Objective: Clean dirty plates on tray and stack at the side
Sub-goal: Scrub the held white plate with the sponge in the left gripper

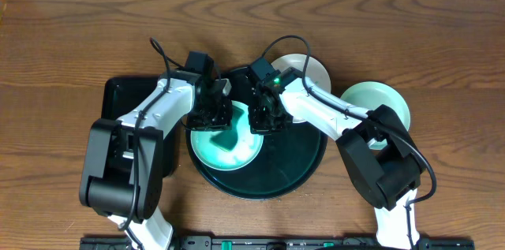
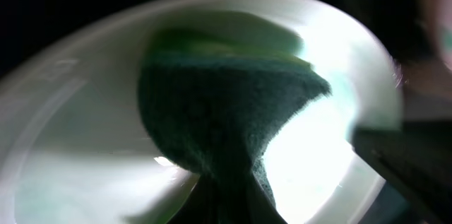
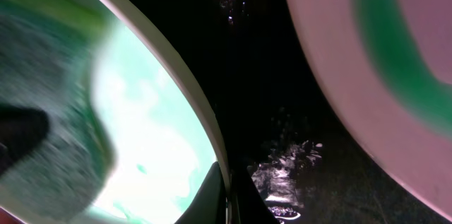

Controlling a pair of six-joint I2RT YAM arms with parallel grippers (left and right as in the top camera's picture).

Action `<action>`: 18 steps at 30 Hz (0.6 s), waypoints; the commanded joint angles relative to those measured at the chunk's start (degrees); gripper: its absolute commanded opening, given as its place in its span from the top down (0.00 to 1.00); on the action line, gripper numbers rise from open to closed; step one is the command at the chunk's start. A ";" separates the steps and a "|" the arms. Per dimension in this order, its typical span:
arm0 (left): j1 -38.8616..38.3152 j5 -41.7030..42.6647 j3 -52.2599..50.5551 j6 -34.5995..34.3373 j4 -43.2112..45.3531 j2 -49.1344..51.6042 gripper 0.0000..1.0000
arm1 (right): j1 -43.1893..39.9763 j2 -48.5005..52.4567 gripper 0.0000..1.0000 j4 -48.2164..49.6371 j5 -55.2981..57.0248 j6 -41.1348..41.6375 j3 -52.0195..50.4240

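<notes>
Small round white plate (image 1: 202, 144) — left gripper (image 1: 215, 117) clamps dark green sponge (image 2: 226, 111), right gripper (image 1: 259, 120) pinches rim; scrubbing may dislodge it.

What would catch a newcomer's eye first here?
Both arms meet over the round dark tray at the centre of the table, working on one white plate on its left half. The left tool holds a dark green sponge against it while the right tool pinches its rim. A second plate sits at the tray's far edge, a third plate on the table to the right.
</notes>
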 commanded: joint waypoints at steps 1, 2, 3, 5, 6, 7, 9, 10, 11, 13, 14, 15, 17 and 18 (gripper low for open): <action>-1.29 13.25 -1.99 5.81 0.81 2.10 0.93 | -0.37 0.72 0.99 0.83 0.22 -0.70 0.33; -1.29 13.22 -1.99 5.81 1.55 2.10 0.93 | -0.37 0.72 0.99 0.81 0.22 -0.70 0.33; -1.29 13.18 -1.99 5.81 2.47 2.10 0.93 | -0.37 0.72 0.99 0.76 0.22 -0.70 0.33; -1.29 11.78 -1.99 5.73 4.46 2.10 0.93 | -0.37 0.72 0.99 0.66 0.22 -0.70 0.33; -1.29 10.12 -1.99 5.27 5.49 2.10 0.93 | -0.37 0.72 0.99 0.66 0.22 -0.70 0.33; -1.27 7.76 -1.99 4.26 6.34 2.10 0.93 | -0.37 0.72 0.99 0.68 0.22 -0.70 0.33; -1.16 -0.17 -1.99 0.15 7.32 2.10 0.93 | -0.37 0.72 0.99 0.68 0.22 -0.70 0.33; -1.16 -4.52 -1.99 -2.34 7.39 2.10 0.93 | -0.37 0.72 0.99 0.66 0.22 -0.70 0.33; -1.18 -10.97 -1.99 -5.92 7.37 2.10 0.93 | -0.37 0.72 0.99 0.66 0.22 -0.70 0.33; -1.18 -19.52 -1.99 -10.75 7.08 2.10 0.93 | -0.37 0.72 0.99 0.68 0.22 -0.70 0.33; -1.18 -22.80 -1.99 -12.46 6.86 2.10 0.93 | -0.37 0.72 0.99 0.66 0.22 -0.72 0.33; -1.18 -25.31 -1.99 -13.86 6.54 2.10 0.93 | -0.37 0.72 0.99 0.66 0.22 -0.72 0.33; -1.18 -28.70 -1.99 -16.37 5.16 2.10 0.93 | -0.37 0.72 0.99 0.63 0.22 -0.72 0.33; -1.18 -29.53 -1.99 -17.20 4.17 2.10 0.93 | -0.37 0.72 0.99 0.63 0.22 -0.72 0.33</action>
